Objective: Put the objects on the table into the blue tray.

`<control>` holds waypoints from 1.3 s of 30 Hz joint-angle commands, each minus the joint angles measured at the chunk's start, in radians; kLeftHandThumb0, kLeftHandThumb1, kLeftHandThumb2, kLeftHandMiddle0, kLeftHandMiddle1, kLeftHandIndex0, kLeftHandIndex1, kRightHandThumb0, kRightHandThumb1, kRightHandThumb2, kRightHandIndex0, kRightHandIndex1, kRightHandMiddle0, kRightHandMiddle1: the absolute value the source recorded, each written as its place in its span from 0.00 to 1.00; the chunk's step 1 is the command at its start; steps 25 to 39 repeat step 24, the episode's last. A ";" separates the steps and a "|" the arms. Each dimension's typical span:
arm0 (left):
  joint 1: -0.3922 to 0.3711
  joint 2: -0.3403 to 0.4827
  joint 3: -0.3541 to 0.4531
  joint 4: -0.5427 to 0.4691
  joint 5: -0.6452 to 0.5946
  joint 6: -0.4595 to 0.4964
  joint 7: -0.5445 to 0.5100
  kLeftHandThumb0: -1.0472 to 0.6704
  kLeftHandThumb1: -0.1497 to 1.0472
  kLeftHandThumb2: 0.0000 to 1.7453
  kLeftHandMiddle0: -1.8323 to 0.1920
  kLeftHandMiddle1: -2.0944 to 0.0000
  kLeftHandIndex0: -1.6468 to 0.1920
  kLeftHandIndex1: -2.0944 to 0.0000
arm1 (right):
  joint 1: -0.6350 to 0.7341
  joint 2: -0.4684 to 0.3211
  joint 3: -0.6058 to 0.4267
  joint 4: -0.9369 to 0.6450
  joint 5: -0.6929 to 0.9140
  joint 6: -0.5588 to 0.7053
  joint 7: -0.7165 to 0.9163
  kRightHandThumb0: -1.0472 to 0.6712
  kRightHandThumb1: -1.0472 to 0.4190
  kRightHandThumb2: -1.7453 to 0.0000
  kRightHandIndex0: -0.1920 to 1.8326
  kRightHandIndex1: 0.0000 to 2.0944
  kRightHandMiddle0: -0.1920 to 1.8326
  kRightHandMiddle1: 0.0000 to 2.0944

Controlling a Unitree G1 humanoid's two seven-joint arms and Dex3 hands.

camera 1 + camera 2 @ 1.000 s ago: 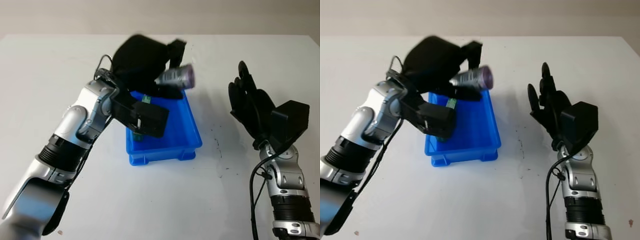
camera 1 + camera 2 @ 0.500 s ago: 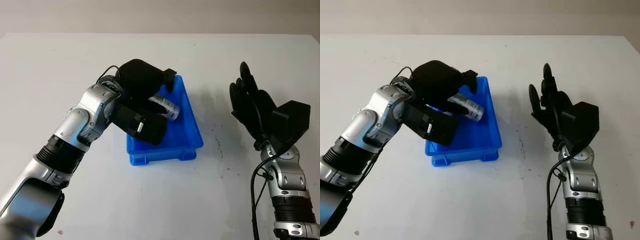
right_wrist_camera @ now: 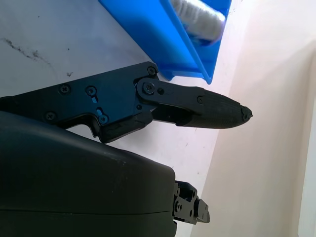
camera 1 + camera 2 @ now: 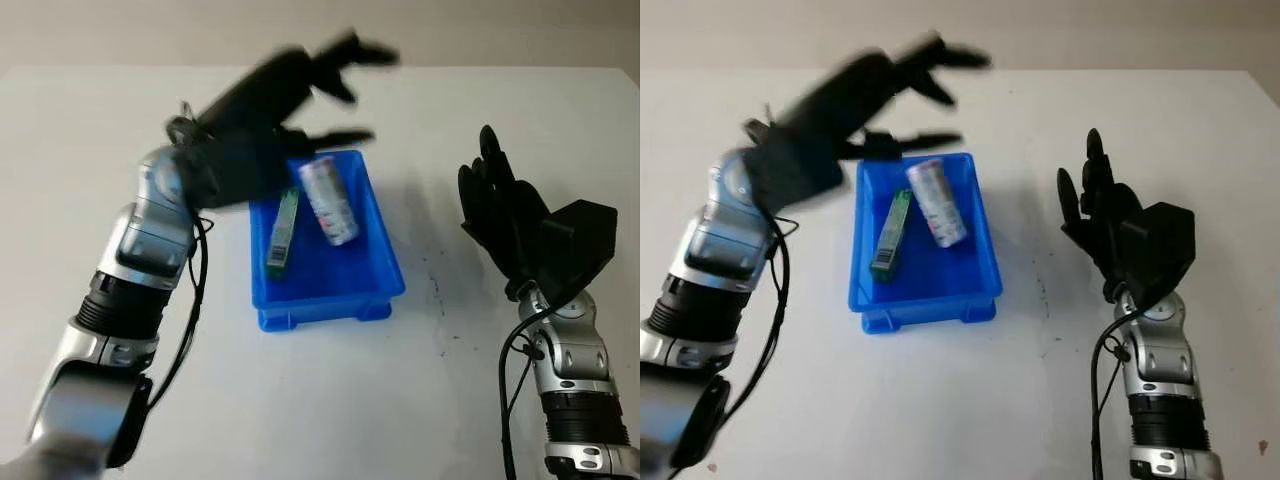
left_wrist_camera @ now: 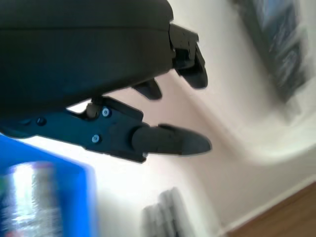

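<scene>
Here the left hand [image 4: 290,95], fingers spread, hovers over the blue tray [image 4: 385,262] holding a can [image 4: 329,199], label perhaps unreadable.

Bare table [image 4: 420,380] between blue tray [image 4: 385,262] and right hand [image 4: 500,215].

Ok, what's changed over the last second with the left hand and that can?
The left hand lowered the can into the blue tray, let go and lifted away behind it, open. The can lies beside the green box. The right hand stayed raised, open, right of the tray.
</scene>
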State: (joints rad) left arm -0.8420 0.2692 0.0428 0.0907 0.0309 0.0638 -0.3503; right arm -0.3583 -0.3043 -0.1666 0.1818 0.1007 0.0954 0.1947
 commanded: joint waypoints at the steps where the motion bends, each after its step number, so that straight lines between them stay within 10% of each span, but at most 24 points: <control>1: 0.004 -0.024 0.090 0.009 -0.093 0.045 0.038 0.25 1.00 0.27 0.88 0.91 0.98 0.69 | -0.017 0.009 -0.002 -0.002 0.011 -0.018 0.003 0.20 0.00 0.66 0.00 0.00 0.00 0.00; 6: 0.083 -0.009 0.185 0.044 -0.196 0.071 0.086 0.20 1.00 0.36 1.00 1.00 1.00 0.99 | -0.031 0.011 -0.002 0.003 0.014 -0.027 0.004 0.20 0.00 0.65 0.00 0.00 0.00 0.00; 21: 0.390 0.054 0.251 0.066 -0.222 0.040 0.122 0.19 1.00 0.37 1.00 1.00 1.00 1.00 | -0.134 -0.001 -0.038 0.036 0.038 -0.004 -0.031 0.18 0.00 0.61 0.00 0.00 0.00 0.00; 39: 0.414 0.039 0.242 0.052 -0.235 0.052 0.130 0.20 1.00 0.38 1.00 1.00 1.00 1.00 | -0.140 0.002 -0.033 0.030 0.033 0.000 -0.034 0.19 0.00 0.60 0.00 0.00 0.00 0.00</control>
